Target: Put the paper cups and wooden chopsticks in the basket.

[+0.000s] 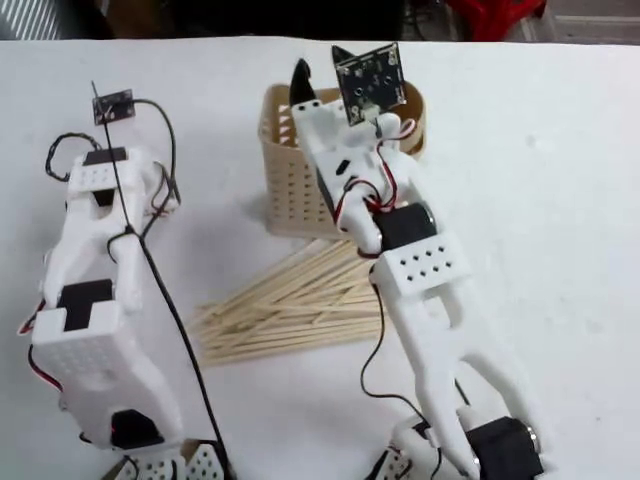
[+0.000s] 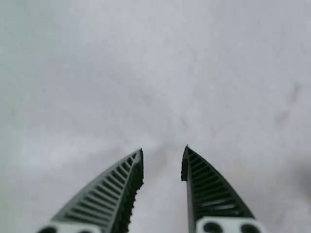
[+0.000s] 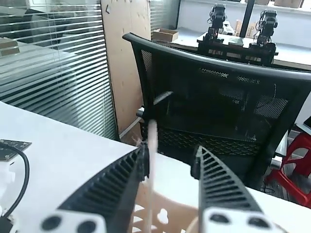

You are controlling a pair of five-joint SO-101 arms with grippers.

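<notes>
High view: cream perforated plastic basket [image 1: 285, 190] stands mid-back on white table [image 1: 540, 200]. Fanned pile of pale wooden chopsticks [image 1: 290, 305] lies on the table just in front of the basket, btwn the two arms. Right arm is stretched over the basket, w/ right gripper [image 1: 320, 68] above its far rim, black fingers spread. Tan rounded shape [image 1: 418, 120] at basket's far side, poss. a paper cup, can't tell. Left arm is folded at the table's left, well apart from the basket.

Left wrist view: left gripper [image 2: 163, 150] released, fingers spread w/ nothing btwn them, bare table beneath.

Right wrist view: right gripper [image 3: 171, 148] released. One upright pale stick [image 3: 151, 141] sits against one finger's inner face, w/ the other finger apart from it, so it's not clamped. Basket rim [image 3: 160, 213] is just below. Black mesh chair [image 3: 218, 97] stands beyond the table edge.
</notes>
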